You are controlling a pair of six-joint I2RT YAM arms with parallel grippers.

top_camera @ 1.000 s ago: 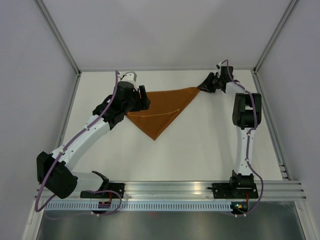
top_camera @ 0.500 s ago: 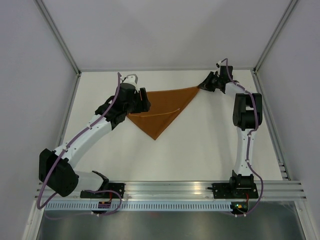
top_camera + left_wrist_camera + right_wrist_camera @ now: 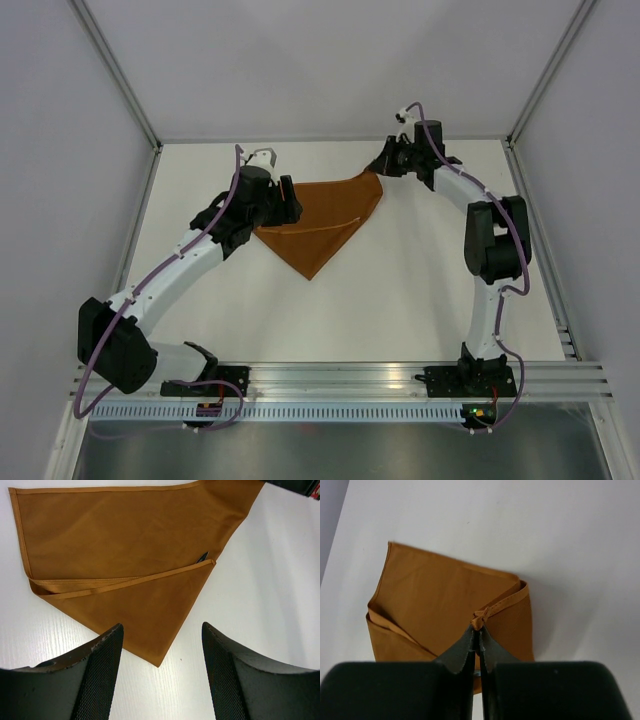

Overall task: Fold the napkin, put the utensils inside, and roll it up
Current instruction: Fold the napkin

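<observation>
The rust-orange satin napkin [image 3: 320, 225] lies folded in a triangle just ahead of the left claw [image 3: 160, 635], which is spread and empty. The right claw [image 3: 476, 630] pinches its corner. A thin grey utensil tip [image 3: 202, 556] peeks from under the fold, and the roll looks not yet made.

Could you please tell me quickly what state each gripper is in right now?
Left gripper: open, holding nothing.
Right gripper: closed, pinching a corner of the napkin.

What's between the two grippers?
Top view: the folded rust-orange satin napkin, one corner pinched in the right gripper, left gripper open at its opposite edge.
</observation>
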